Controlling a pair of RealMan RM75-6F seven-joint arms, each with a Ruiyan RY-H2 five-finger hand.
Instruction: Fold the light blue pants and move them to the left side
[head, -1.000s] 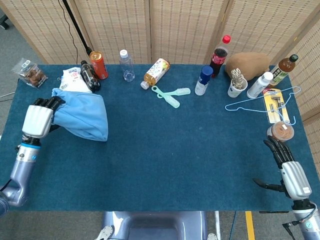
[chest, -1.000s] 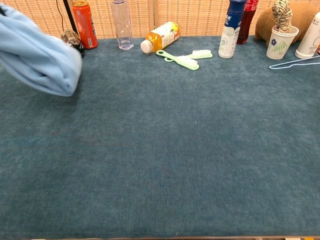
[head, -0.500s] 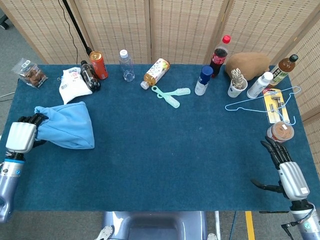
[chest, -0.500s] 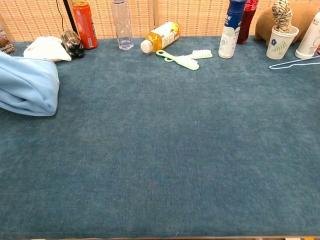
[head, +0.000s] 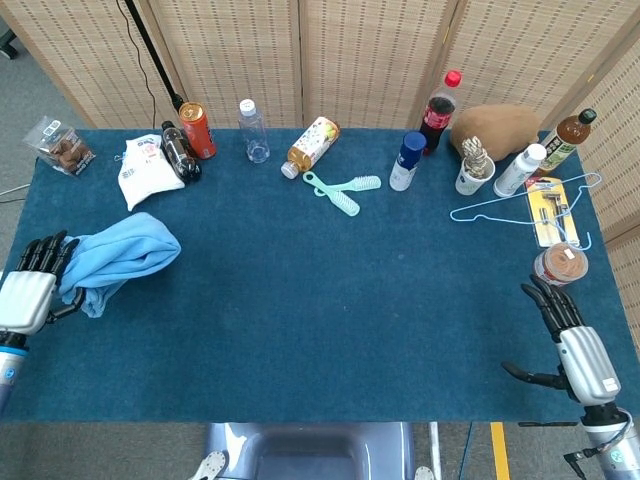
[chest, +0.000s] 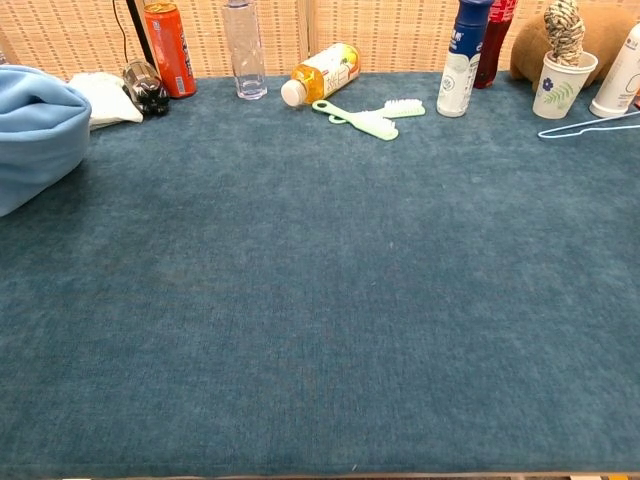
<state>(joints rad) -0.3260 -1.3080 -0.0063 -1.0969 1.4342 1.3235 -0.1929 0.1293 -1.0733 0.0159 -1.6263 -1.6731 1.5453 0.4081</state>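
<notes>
Head view: left hand (head: 28, 293) grips pants (head: 118, 258), right hand (head: 575, 340) splayed empty; chest shows neither hand.

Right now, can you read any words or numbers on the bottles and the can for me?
None can be read.
Orange can: print too blurred.
Blue-capped bottle: white marks, too small.
Yellow bottle: label blurred.
White packet: print too small.
Cola bottle: label unreadable.

left hand (head: 28, 296) grips light blue pants (head: 118, 257) (bunched) | right hand (head: 578, 345) empty
</notes>
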